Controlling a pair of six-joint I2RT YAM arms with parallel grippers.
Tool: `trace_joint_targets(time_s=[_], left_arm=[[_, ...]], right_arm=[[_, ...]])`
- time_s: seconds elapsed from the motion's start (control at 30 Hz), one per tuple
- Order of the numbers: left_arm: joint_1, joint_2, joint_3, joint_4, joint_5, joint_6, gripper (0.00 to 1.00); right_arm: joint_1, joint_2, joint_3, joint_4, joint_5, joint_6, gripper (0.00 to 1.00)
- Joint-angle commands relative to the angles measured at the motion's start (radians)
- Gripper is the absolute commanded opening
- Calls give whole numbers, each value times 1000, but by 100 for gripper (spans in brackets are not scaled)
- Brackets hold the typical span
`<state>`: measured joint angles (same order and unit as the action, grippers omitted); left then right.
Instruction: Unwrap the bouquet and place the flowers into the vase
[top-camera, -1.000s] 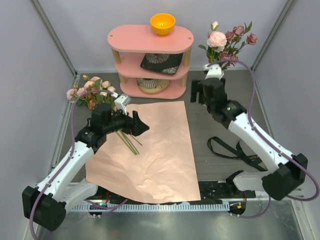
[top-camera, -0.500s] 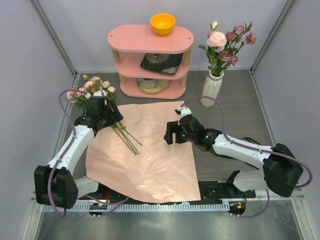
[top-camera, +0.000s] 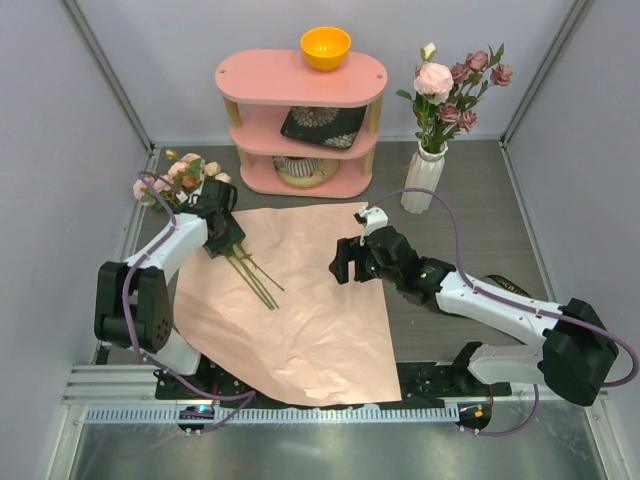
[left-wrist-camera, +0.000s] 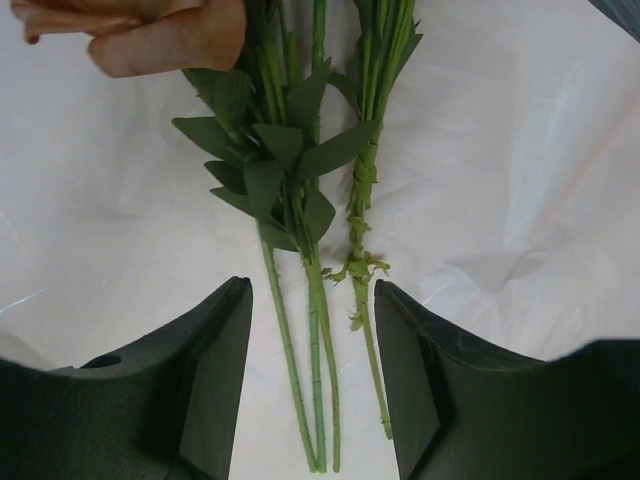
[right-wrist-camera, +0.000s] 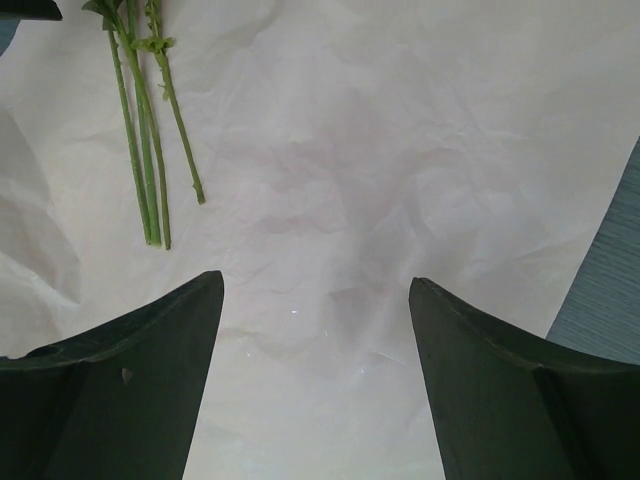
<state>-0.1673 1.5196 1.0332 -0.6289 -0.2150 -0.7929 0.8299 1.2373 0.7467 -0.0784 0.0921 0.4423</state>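
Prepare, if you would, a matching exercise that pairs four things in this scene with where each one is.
Things:
1. orange bowl
2. white vase
3. wrapping paper
4. loose flowers

Places:
A. spread flat on the table
B. on top of the pink shelf
C. lying across the paper's far left corner
D. standing to the right of the shelf

Pairs: 1-B, 2-D, 3-A, 4-C
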Motion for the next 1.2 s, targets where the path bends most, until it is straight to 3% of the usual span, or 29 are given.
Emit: trace_joint_targets(time_s=[0.0, 0.7, 0.87, 1.07, 1.17], left_arm=[[-38, 62, 108, -9, -61, -74, 55], [-90, 320, 225, -9, -199, -112, 41], [-90, 353, 220, 23, -196, -98, 29], [-90, 306, 205, 44, -173, -78, 0], [-90, 204, 182, 51, -164, -78, 0]], right_arm=[[2, -73, -7, -11, 58, -63, 81], [3, -173, -37, -93, 124, -111, 81], [3, -190, -32, -119, 127, -80, 81], [3, -211, -21, -138, 124, -30, 81], [3, -211, -3, -142, 121, -7, 81]])
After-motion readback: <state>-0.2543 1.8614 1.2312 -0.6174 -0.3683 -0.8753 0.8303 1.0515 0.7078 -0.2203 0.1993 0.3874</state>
